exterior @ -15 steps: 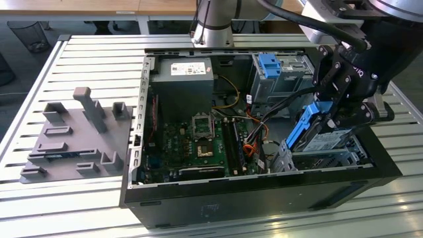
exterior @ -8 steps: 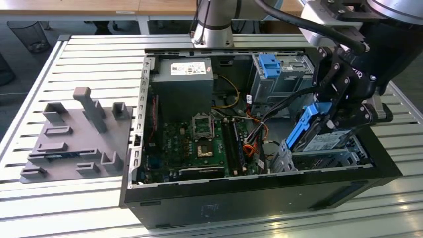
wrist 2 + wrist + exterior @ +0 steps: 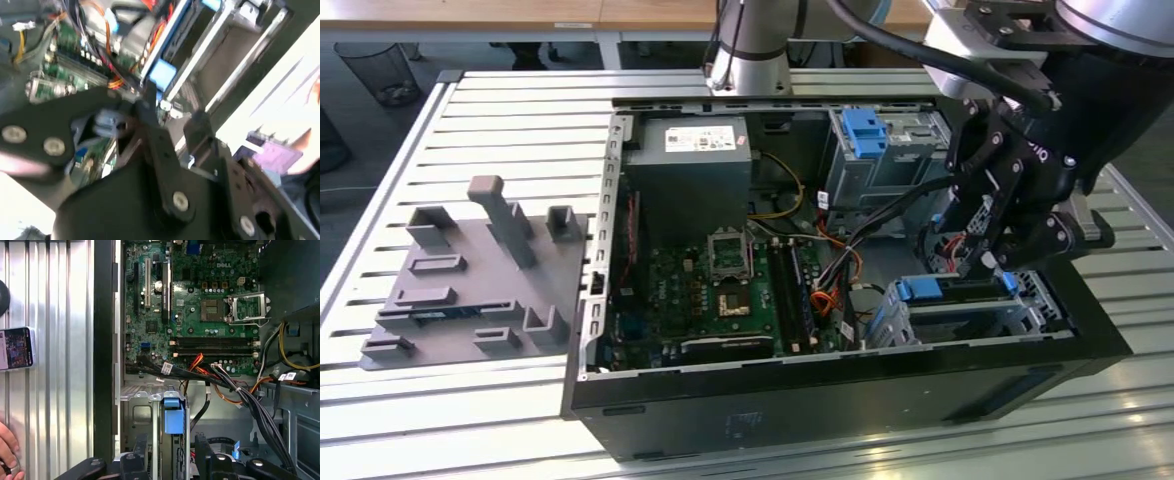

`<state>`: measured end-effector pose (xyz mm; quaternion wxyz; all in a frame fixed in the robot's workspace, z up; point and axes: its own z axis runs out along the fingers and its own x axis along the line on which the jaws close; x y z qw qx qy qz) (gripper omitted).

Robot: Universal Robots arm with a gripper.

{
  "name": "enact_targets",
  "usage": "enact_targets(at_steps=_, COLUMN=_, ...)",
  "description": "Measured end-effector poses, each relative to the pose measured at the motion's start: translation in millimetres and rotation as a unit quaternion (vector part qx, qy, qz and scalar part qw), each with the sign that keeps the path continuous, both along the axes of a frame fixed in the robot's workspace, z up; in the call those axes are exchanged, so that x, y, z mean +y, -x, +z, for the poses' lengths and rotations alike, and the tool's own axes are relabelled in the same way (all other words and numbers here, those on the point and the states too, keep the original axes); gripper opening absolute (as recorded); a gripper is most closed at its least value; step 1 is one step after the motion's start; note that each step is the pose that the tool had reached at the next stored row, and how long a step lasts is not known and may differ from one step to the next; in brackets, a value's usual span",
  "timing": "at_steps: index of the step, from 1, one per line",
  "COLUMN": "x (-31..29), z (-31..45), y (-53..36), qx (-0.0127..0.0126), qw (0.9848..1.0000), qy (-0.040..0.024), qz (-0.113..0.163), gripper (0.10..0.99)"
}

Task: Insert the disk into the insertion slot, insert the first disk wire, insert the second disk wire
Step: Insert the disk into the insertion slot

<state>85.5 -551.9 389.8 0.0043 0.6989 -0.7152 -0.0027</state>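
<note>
The tool is hanging just above the insertion slot, its fingers standing apart and grasping nothing. The disk is sitting in that slot, its blue frame showing between the fingers in the first wrist view. The slot is lying inside the open computer case, near the green motherboard, on the slatted metal surface.

Likely a robotics lab: slatted metal bench, opened computer case, wire wastebasket.
</note>
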Motion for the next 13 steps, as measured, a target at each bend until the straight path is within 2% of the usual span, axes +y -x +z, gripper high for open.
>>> enact_targets(at_steps=4, x=0.0, z=-3.7, y=0.0, qx=0.0, qw=1.0, qy=0.0, qz=0.0, gripper=0.482)
enact_targets(at_steps=5, x=0.0, z=-4.8, y=0.0, qx=0.0, qw=1.0, qy=-0.0001, qz=0.0, gripper=0.424)
enact_targets(at_steps=6, x=0.0, z=-6.0, y=0.0, qx=0.0, qw=1.0, qy=0.0, qz=0.0, gripper=0.424)
enact_targets(at_steps=8, x=0.0, z=-9.1, y=0.0, qx=0.0, qw=1.0, qy=0.0, qz=0.0, gripper=0.302)
enact_targets(at_steps=9, x=0.0, z=-10.9, y=0.0, qx=0.0, qw=1.0, qy=0.0, qz=0.0, gripper=0.302)
enact_targets(at_steps=11, x=0.0, z=-14.3, y=0.0, qx=0.0, qw=1.0, qy=0.0, qz=0.0, gripper=0.188)
enact_targets(at_steps=12, x=0.0, z=-15.7, y=0.0, qx=0.0, qw=1.0, qy=-0.0001, qz=0.0, gripper=0.188)
enact_targets(at_steps=13, x=0.0, z=-17.1, y=0.0, qx=0.0, qw=1.0, qy=0.0, qz=0.0, gripper=0.129)
